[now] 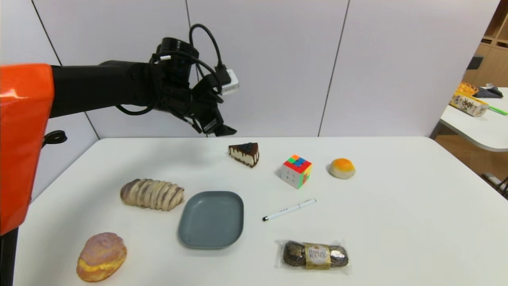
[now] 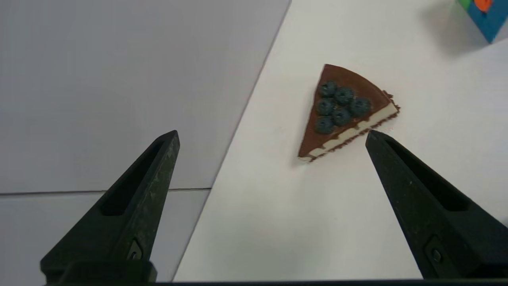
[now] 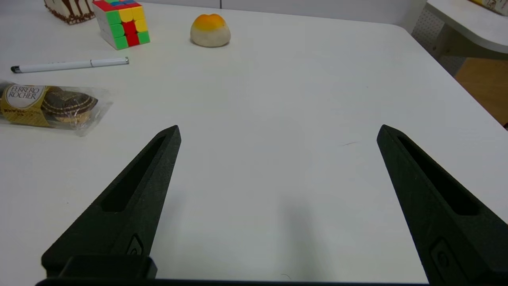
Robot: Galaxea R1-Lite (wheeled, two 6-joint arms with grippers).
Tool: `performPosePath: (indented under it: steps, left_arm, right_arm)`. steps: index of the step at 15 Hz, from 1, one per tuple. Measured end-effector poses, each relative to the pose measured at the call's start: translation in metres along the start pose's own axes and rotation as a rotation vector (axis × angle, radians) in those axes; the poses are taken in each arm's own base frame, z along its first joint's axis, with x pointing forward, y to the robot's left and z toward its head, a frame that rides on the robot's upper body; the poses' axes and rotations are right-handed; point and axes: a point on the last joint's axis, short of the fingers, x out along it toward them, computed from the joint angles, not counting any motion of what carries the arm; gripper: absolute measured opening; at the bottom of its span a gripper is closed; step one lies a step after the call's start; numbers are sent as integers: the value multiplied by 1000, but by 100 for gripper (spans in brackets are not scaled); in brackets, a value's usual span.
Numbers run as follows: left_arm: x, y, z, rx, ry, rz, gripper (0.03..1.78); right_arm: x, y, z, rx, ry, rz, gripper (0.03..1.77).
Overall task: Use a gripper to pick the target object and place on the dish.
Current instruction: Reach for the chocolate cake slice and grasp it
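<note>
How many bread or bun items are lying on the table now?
3: the striped long bread left of the dish, the pink-topped bun at the near left corner, the orange-topped bun right of the cube.

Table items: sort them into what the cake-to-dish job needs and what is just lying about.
Needed:
- left pincer, open, above the table
- cake slice
- dish

Lying about:
- striped bread
- puzzle cube
- orange-topped bun
- pen
- chocolate pack
- pink bun
</note>
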Motion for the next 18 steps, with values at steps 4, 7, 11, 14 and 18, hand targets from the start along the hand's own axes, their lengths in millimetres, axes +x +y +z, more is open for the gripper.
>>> performPosePath:
  steps: [4, 7, 11, 14, 18]
  left_arm:
    - [23, -23, -4, 18, 48, -108, 169]
    - [38, -36, -9, 17, 77, -173, 169]
    - [56, -43, -17, 11, 88, -205, 169]
    - [66, -43, -19, 9, 69, -181, 169]
    - [76, -43, -23, -55, 62, -154, 169]
  right_arm:
    - [0, 0, 0, 0, 0, 0, 171]
    - [0, 0, 0, 0, 0, 0, 171]
    - [0, 0, 0, 0, 0, 0, 171]
    - [0, 0, 0, 0, 0, 0, 171]
    - [0, 0, 0, 0, 0, 0, 171]
